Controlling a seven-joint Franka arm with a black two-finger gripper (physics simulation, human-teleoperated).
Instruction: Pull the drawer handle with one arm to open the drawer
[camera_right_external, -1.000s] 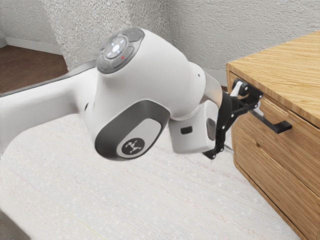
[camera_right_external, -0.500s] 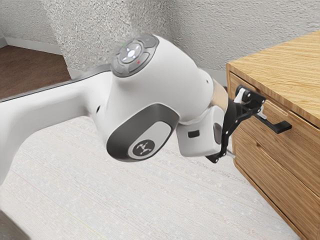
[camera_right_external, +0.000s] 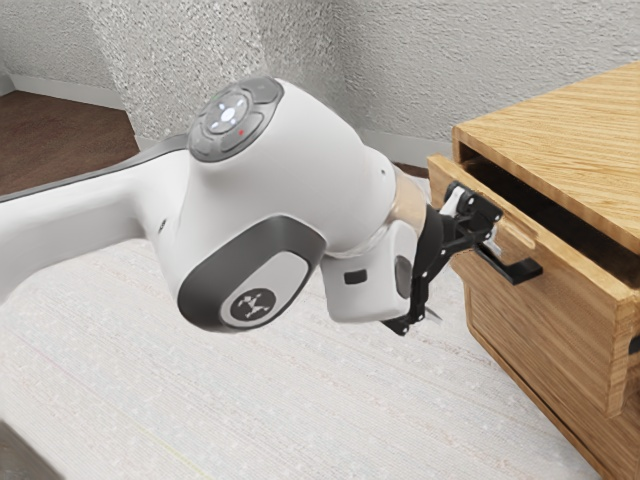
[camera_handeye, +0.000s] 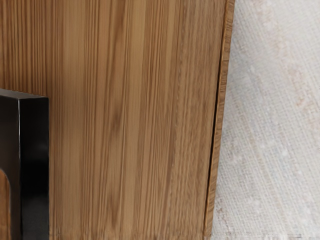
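The top drawer (camera_right_external: 560, 300) now stands partly out of the cabinet (camera_right_external: 575, 125) at the exterior view's right; half a second ago it sat flush. My gripper (camera_right_external: 487, 232) has one finger hooked behind the handle (camera_right_external: 515, 265). I judge the opening under way, with travel remaining.

You have a pale, coarse-textured carpet (camera_right_external: 250, 400) underfoot, with dark wooden floorboards (camera_right_external: 50, 130) beyond it at the exterior view's left. The wooden drawer cabinet (camera_right_external: 545, 370) stands directly on the carpet at the exterior view's right.
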